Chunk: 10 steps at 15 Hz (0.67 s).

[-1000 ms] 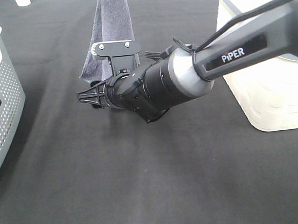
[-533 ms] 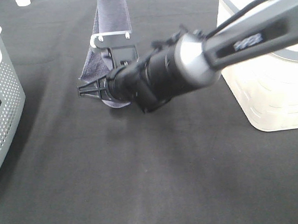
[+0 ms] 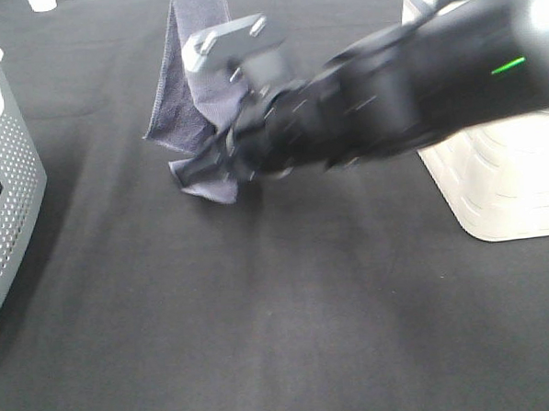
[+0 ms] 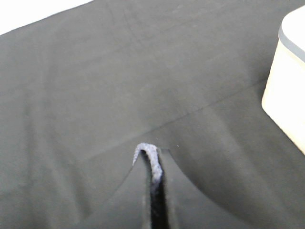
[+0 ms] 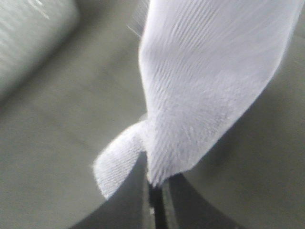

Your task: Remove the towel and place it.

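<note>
- Overhead, the towel is hanging as a narrow strip at about 11 o'clock in the high view. Its top is running out past the upper edge of the frame, and its lower end is bunching close to the black desk. I cannot tell whether it is touching the desk.
- The right arm is reaching in from 3 o'clock across the middle, blurred with motion. The right pincer is sitting at the towel's lower end.
- In the right wrist view, that pincer is clenching on the bottom edge of the towel, and a small flap is folding out beside the tips.
- In the left wrist view, the left pincer is clenching on a thin fold of the towel. Only a small tuft is poking out past the tips.
- The cream bin is standing at 3 o'clock on the desk, well apart from the towel.
- The grey basket is sitting at the 9 o'clock edge.
</note>
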Each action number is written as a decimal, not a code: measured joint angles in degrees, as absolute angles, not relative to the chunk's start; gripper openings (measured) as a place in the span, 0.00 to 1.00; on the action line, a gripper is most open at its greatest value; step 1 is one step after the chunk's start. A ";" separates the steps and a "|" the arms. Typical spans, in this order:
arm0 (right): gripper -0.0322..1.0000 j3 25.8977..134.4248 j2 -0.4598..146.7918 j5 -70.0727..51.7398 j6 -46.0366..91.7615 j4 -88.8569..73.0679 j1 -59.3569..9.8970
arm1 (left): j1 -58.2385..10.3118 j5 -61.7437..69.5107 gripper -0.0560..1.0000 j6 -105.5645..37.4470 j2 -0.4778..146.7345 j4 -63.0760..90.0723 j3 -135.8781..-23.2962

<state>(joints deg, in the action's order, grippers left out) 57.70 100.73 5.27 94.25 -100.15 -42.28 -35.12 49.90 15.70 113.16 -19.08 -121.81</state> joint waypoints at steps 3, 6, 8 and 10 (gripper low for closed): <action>0.05 55.86 96.14 -18.11 78.95 -86.52 -31.68 | -34.15 49.96 0.05 13.87 113.16 -15.99 -121.81; 0.05 61.76 95.80 -32.95 49.56 -48.47 -27.85 | -33.00 50.08 0.05 14.32 113.16 -11.92 -121.81; 0.05 69.16 94.82 -43.14 36.15 -23.15 -27.79 | -30.94 50.25 0.05 14.55 113.16 -7.62 -121.81; 0.05 77.18 93.56 -53.51 33.35 -5.39 -27.79 | -28.71 49.73 0.05 16.44 113.10 -5.73 -121.81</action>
